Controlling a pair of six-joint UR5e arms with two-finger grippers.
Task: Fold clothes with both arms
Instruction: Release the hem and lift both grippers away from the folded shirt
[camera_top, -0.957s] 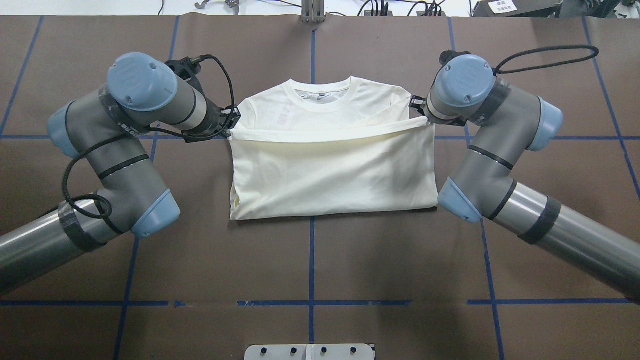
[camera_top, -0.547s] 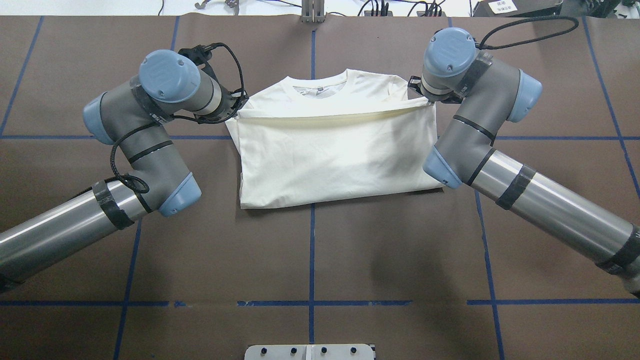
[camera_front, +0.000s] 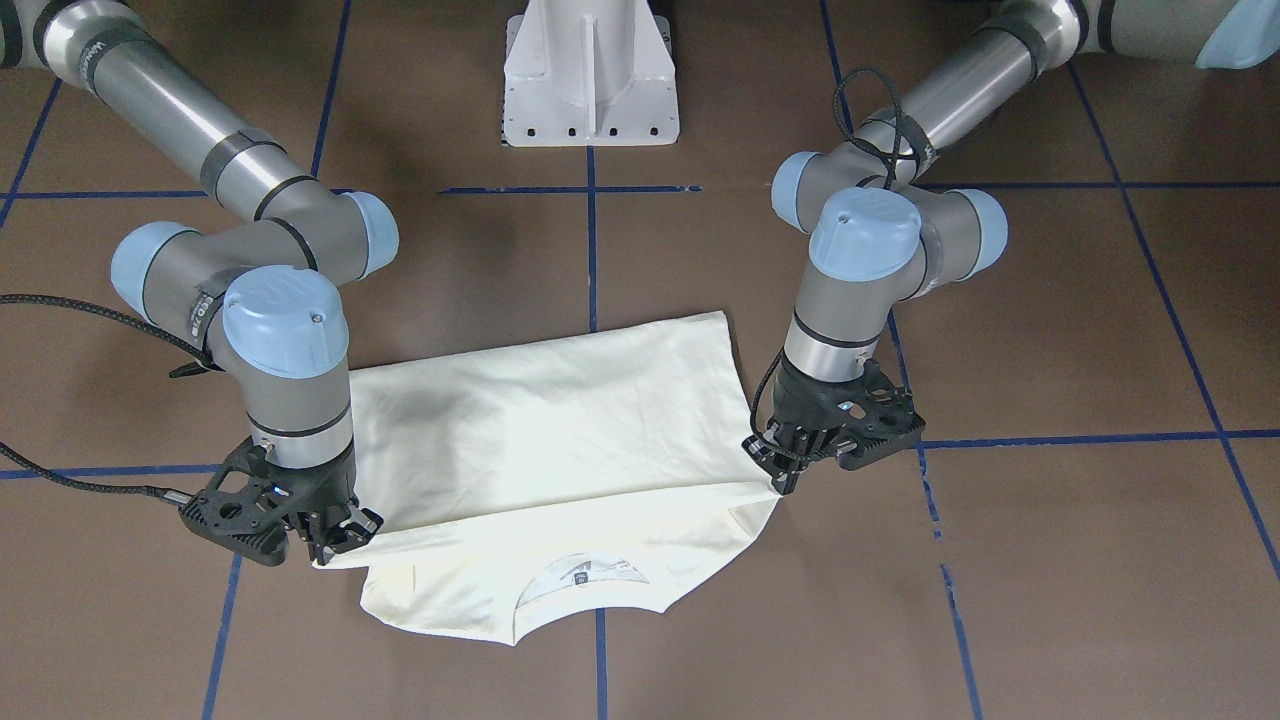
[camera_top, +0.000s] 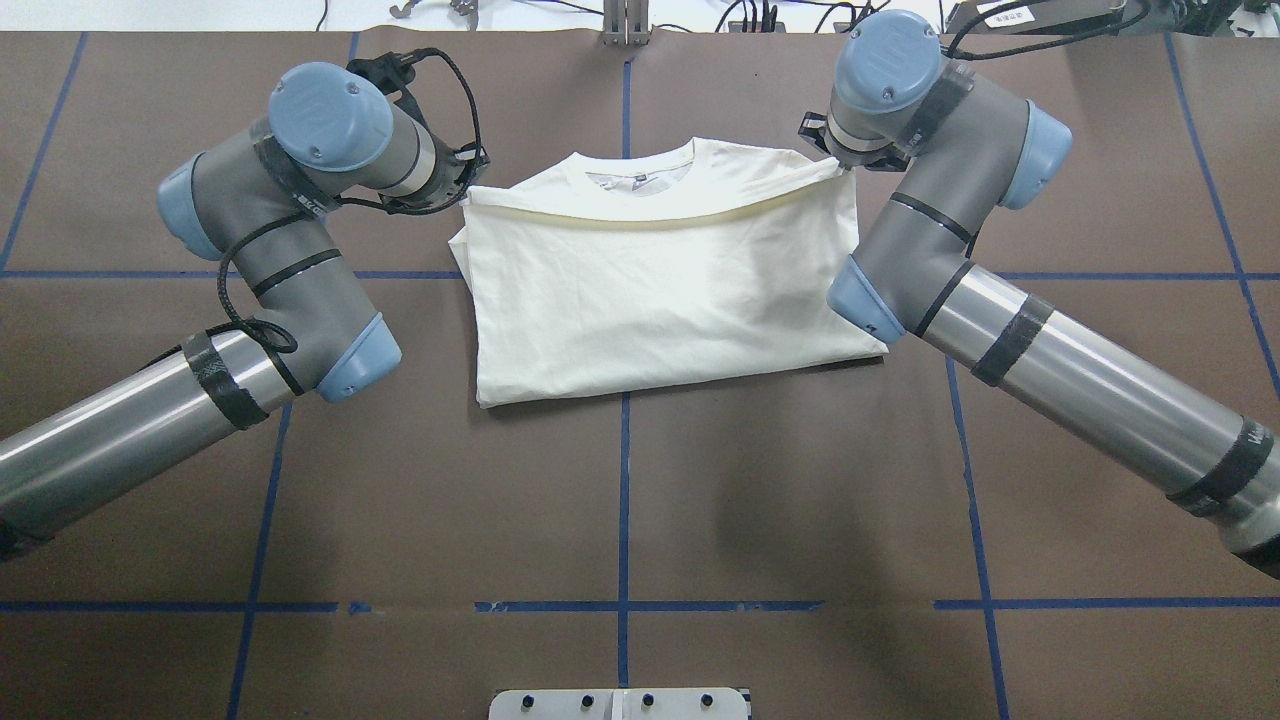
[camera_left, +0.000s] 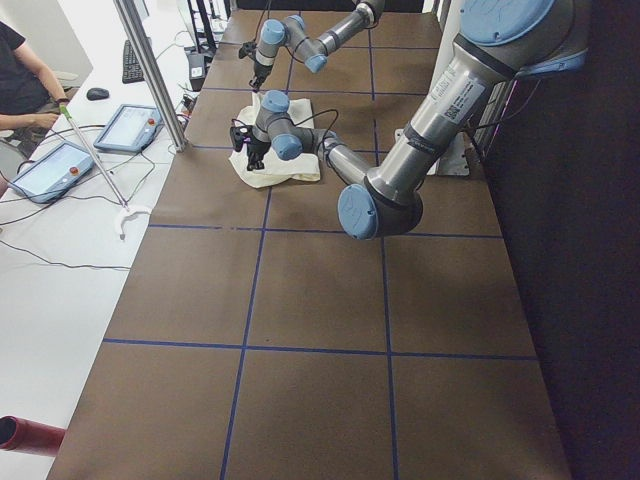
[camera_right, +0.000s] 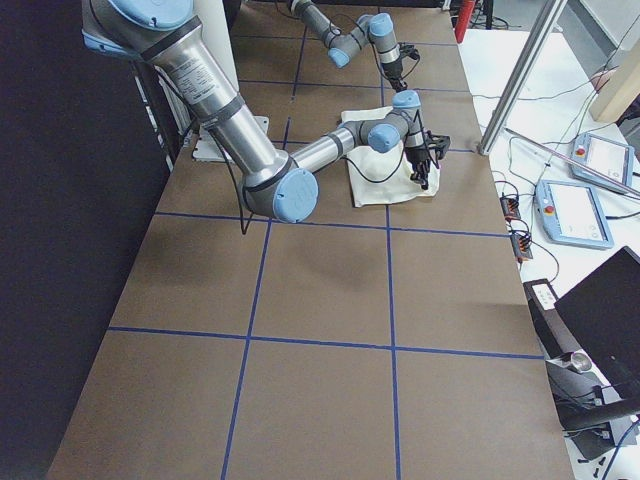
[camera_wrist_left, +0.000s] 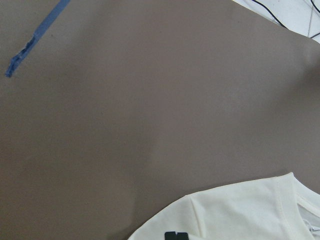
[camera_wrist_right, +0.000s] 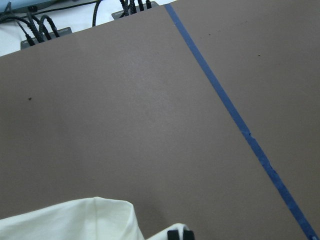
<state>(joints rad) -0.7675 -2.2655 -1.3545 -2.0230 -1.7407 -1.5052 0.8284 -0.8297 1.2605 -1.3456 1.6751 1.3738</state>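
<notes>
Front-facing view: cream shirt lying mid-desk, collar toward camera, hem half doubled over chest. Left end effector and right end effector each pinching one corner of hem edge, fingers closed on cloth, stretching it taut between them, likely so fold lands straight.

Overhead view: hem edge sitting just short of collar.

Wrist views: showing mostly bare desk, cloth at bottom edge.

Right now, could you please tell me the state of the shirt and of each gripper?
shirt: folded in half, plain side up, top layer's edge held just short of the collar.
left gripper: shut on one corner of that edge.
right gripper: shut on the other corner.
</notes>
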